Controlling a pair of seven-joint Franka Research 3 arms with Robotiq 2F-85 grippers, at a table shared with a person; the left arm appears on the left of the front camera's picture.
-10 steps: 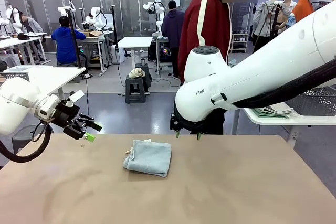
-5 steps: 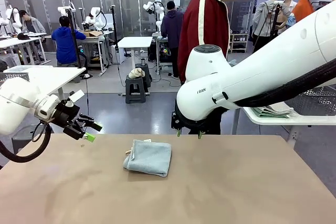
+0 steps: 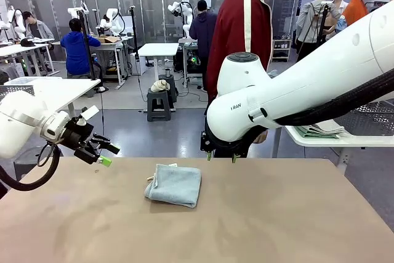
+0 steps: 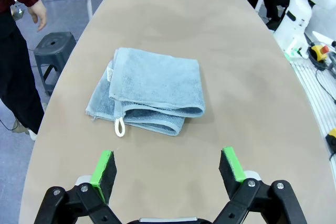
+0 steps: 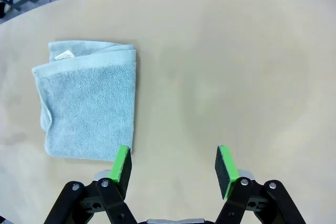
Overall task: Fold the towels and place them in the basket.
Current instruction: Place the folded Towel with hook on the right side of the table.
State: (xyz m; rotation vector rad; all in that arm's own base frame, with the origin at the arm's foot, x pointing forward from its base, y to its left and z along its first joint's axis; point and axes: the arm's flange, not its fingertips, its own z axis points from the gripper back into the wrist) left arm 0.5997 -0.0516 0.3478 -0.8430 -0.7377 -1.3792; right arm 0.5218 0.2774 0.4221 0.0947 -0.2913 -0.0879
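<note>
At the far left of the front view, a pale grey mesh-sided container (image 3: 17,87) sits on a white side table; what it holds cannot be made out.

Just right of it, the left gripper (image 3: 109,154) hangs above the left edge of the tan oval table (image 3: 277,214). Its green-padded jaws are spread wide with nothing between them. In the left wrist view the left gripper (image 4: 168,165) points across the table at the towel.

The light blue-grey terry towel (image 3: 175,184) lies folded into a thick rectangle a little left of the table's middle, apart from both grippers. From the left wrist it (image 4: 152,90) shows stacked layers and a small white hanging loop (image 4: 120,126) at one corner. From the right wrist it (image 5: 86,108) shows a small white sewn label (image 5: 65,54), too small to read.

Right of the towel, the right gripper (image 3: 220,158) hovers at the far table edge, jaws parted and empty. In its own view the right gripper (image 5: 173,163) is over bare table, one pad near the towel's corner.

The letters "RAN" (image 3: 236,107) are legible on the bulky white right arm. Behind it stands a person in a dark red jacket with a white stripe (image 3: 237,29).

Farthest right, a stack of folded pale cloths (image 3: 321,130) rests on a white side table (image 3: 345,140).
</note>
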